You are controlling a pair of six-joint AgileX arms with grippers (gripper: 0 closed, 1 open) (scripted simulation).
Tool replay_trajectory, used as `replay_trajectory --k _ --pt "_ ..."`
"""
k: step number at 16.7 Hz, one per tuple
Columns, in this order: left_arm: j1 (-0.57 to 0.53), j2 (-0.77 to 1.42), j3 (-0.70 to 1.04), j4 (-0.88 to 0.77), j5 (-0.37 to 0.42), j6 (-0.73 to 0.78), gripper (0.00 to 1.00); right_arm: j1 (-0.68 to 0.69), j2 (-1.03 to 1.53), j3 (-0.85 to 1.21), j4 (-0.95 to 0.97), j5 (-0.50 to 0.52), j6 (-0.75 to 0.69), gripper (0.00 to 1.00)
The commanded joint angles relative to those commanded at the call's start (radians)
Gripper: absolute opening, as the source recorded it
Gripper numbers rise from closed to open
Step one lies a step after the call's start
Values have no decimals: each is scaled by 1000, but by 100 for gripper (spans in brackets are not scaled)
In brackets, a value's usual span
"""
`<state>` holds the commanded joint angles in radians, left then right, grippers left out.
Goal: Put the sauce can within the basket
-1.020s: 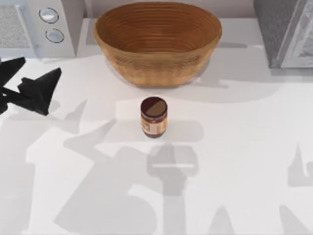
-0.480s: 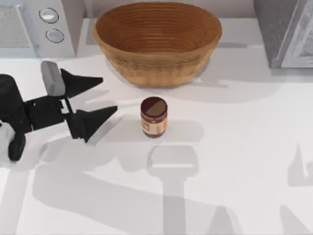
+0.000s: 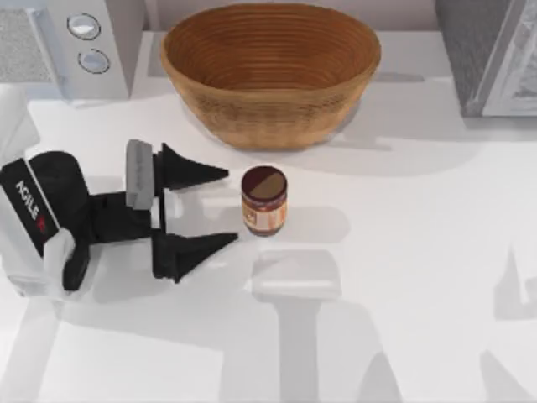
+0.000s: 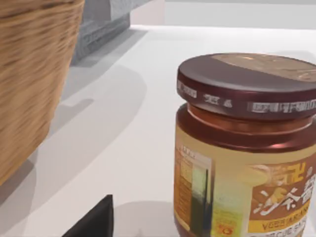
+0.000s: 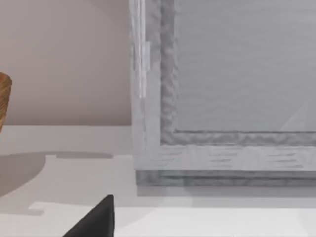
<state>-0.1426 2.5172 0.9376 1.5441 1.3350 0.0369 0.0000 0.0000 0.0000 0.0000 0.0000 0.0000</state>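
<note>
While the sauce can point(image 3: 264, 200) stands upright on the white surface point(image 3: 403, 277), just in front of the basket point(image 3: 270, 71), the left claw point(image 3: 228, 206) waits beside it with its two fingers wide apart and nothing between them. A good grab would slide forward until the can sits deep between the fingers, squeeze below the dark lid point(image 4: 249, 81), then lift high enough to clear the basket's rim.

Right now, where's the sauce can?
Top view: the sauce can stands upright mid-table, just in front of the basket, with the open left gripper close at its left.
</note>
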Motion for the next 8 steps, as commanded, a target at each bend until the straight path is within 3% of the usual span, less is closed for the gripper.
replay_trajectory --k 5,8 --pt "2 -2 -1 -3 -4 -1 100 0 0 0 0 0 0 100" --pt "-51 9 31 -15 -51 -6 100 0 0 0 0 0 0 100"
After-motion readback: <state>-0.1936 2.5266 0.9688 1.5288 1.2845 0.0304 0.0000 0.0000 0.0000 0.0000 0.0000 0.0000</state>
